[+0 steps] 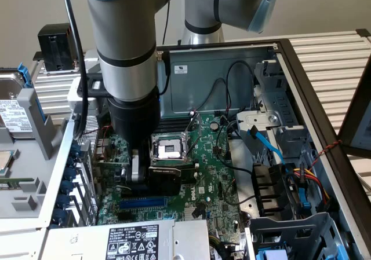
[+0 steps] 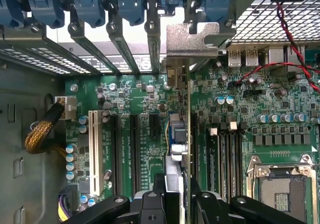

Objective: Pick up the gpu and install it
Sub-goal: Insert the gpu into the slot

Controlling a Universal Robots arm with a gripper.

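Green-board gpu [image 1: 171,179] is clamped edge-on in the tool [image 2: 176,204], jaws part-closed on both its faces. The card stands upright over the motherboard [image 1: 217,179] inside the case [image 1: 232,74], beside the CPU socket [image 1: 167,149]. Its silver bracket [image 2: 192,39] is at the rear slot openings.

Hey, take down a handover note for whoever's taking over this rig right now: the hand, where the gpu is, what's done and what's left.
Hand: shut on the gpu, lowered inside the open computer case.
Gpu: held on edge over the motherboard, near the CPU socket. Its silver bracket is at the rear slot openings.
Done: the card is picked up and brought to the expansion slot area.
Left: the card is not released, and whether it is seated in a slot cannot be told.
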